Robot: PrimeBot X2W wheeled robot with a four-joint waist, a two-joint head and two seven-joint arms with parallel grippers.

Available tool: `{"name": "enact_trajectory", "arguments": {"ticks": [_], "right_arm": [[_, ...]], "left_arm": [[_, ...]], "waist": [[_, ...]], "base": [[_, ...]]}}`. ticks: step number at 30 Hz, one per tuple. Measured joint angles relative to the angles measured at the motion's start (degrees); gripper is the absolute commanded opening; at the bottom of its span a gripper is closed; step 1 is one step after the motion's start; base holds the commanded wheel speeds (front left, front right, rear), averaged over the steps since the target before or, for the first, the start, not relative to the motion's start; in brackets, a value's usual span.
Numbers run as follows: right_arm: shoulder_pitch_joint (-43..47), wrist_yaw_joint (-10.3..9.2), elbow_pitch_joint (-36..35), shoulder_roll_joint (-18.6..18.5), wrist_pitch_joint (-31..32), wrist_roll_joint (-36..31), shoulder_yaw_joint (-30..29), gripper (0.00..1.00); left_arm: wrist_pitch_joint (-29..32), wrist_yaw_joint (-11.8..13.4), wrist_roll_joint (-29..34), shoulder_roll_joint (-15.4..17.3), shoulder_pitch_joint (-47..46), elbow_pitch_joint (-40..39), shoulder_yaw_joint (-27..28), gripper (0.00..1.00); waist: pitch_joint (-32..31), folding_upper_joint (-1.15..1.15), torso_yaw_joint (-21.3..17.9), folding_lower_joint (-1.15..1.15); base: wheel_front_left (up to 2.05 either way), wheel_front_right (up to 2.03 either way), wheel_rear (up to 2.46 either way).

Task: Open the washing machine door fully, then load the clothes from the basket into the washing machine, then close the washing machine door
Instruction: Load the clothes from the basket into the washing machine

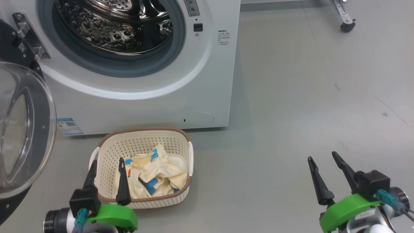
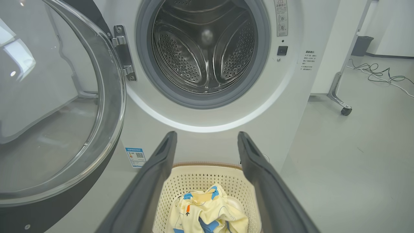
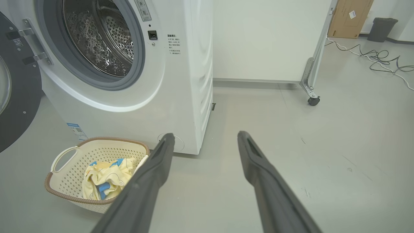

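The left gripper (image 1: pixel 107 160) had its two fingers spread wide with nothing between them. In the head view they lay across the near rim of the basket (image 1: pixel 142 131), tips pointing forward toward the washer. The right gripper (image 1: pixel 322 156) was just as wide and empty, over bare floor (image 1: pixel 291 97) well apart from the basket.

The clothes lay in one crumpled heap toward the near right of the basket, which stood on the floor just in front of the washer (image 1: pixel 145 106). The door (image 1: pixel 43 126) hung swung out to the left on its hinge (image 1: pixel 29 35), and the drum (image 1: pixel 113 29) looked bare, so loading seemed the step in hand.

To do it well, the left gripper should have come straight down on the thick middle of the heap, clear of the rim and the perforated wall, and closed on a deep fold rather than a loose edge. The lift needed to clear the rim without dragging the light basket. It also needed to pass right of the door's glass and go well past the seal (image 1: pixel 106 69) before letting go, or a sleeve could have trailed out.

Much was unclear:
- The door ran off the left edge in each view, so whether it was fully open could not be told.
- The number of garments in the heap could not be counted.
- The basket's base was covered by the clothes.
- How high the left fingertips stood above the rim could not be judged.
- The top of the drum was cut off in the head view.
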Motion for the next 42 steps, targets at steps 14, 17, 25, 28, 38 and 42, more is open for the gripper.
{"name": "enact_trajectory", "arguments": {"ticks": [14, 17, 25, 28, 38, 42], "right_arm": [[0.1, 0.0, 0.1, 0.0, 0.0, 0.1, 0.0, 1.0], [0.1, 0.0, 0.1, 0.0, 0.0, 0.1, 0.0, 1.0], [0.0, 0.0, 0.1, 0.0, 0.0, 0.1, -0.1, 1.0], [0.0, 0.0, 0.0, 0.0, 0.0, 0.1, -0.2, 1.0], [-0.1, 0.0, 0.1, 0.0, 0.0, 0.1, -0.2, 1.0], [-0.1, 0.0, 0.1, 0.0, 0.0, 0.1, -0.2, 1.0]], "left_arm": [[0.0, -0.1, 0.0, 0.3, 0.0, 0.0, -1.5, 1.0], [0.0, 0.0, 0.0, 0.3, -0.1, 0.0, -1.4, 1.0], [0.5, 1.0, 0.1, 0.4, -1.0, 0.9, -1.4, 1.0], [0.5, 1.1, 0.1, 0.4, -1.7, 0.7, -1.4, 1.0], [0.5, 1.2, -0.2, 0.6, -1.8, 0.9, -1.5, 1.0], [0.5, 1.2, -0.2, 0.7, -1.8, 1.3, -1.6, 1.0]], "waist": [[0.2, 0.0, -0.2, 0.0], [0.3, 0.0, -0.1, 0.0], [0.7, 0.0, 0.2, 0.02], [0.9, 0.0, 0.3, 0.01], [1.1, 0.0, 0.4, 0.0], [0.7, 0.0, 0.3, 0.0]], "base": [[0.65, -0.65, 0.0], [1.7, -1.7, 0.0], [1.94, -1.94, 0.0], [1.31, -1.31, 0.0], [0.45, -0.45, 0.0], [0.0, 0.0, 0.0]]}}
